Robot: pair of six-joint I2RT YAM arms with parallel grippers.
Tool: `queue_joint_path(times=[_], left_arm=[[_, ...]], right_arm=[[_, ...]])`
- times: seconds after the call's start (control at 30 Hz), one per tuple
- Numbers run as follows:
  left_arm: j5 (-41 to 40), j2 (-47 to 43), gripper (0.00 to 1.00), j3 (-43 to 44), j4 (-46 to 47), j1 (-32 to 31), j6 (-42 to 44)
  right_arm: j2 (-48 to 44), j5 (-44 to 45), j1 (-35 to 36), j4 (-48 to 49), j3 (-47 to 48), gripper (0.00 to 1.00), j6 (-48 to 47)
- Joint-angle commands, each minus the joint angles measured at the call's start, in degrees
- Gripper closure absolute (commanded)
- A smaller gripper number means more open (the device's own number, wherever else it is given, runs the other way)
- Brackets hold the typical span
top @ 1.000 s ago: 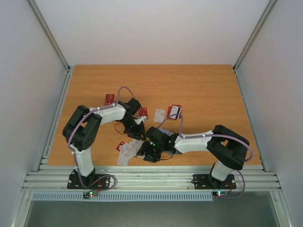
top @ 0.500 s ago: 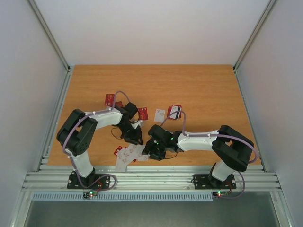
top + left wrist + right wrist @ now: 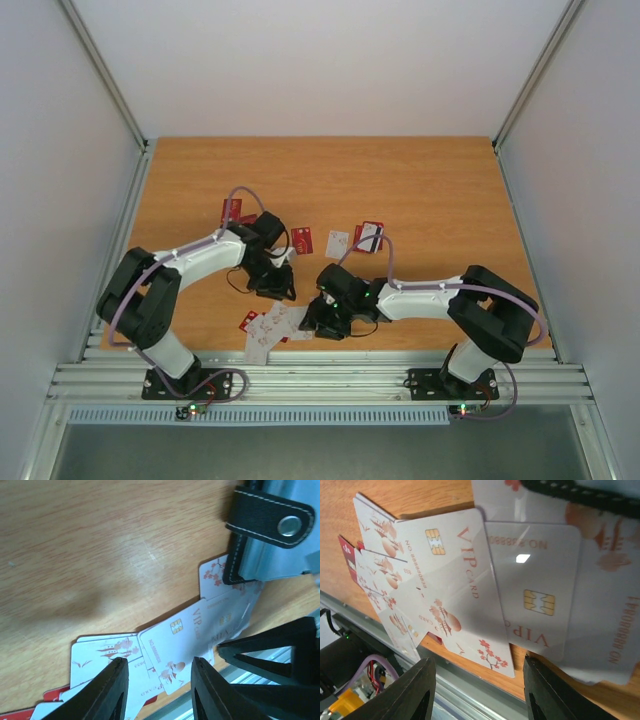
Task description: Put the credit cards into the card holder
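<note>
Left end effector (image 3: 159, 677) and right end effector (image 3: 477, 680), both released, hover over credit cards (image 3: 172, 645) fanned at the near edge of the bench (image 3: 420, 190), card holder (image 3: 270, 535) overlapping them. Probably picking one: next, pry up a thin edge.

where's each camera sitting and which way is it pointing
Top external: fixed above and behind the robot, looking down on the table; left arm and right arm show whole.
Left wrist: on the left arm, looking down at the credit cards and the card holder; open jaws at bottom.
Right wrist: on the right arm, close over the credit cards; open jaws at bottom.
Shared: both wrist views see the fanned cards.
</note>
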Motion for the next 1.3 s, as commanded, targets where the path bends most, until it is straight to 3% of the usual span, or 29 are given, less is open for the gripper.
queue_joint_path(times=[0.0,0.3,0.43,0.6,0.83,1.03,1.27], left_arm=[[0.63,-2.36,0.63,-1.93,-0.94,0.1,-0.43],[5.05,-3.09,0.67,-8.5,4.09,-0.07,-3.41],[-4.93,-8.36,0.64,-7.13,-4.51,-0.07,-3.19],[-15.93,-17.51,0.62,-7.11,-13.5,-0.32,-8.65],[-22.79,-26.18,0.59,-13.55,-16.92,-0.38,-24.32],[-27.7,-31.07,0.64,-17.14,-15.22,-0.6,-31.17],[-22.32,-33.01,0.69,-21.41,-7.32,-0.66,-28.6]], right_arm=[[3.42,-0.68,0.08,0.41,-1.96,0.5,-0.18],[5.18,-0.92,0.01,2.12,-2.52,0.51,1.03],[2.32,0.48,0.47,-5.45,-0.52,0.5,-2.28],[1.6,2.54,6.46,-20.28,9.65,0.49,-11.84],[9.0,0.94,13.79,-15.35,15.62,0.49,-11.01],[13.75,2.48,15.17,-6.52,16.28,0.49,-6.64],[15.97,5.01,15.86,9.61,10.25,0.48,-0.19]])
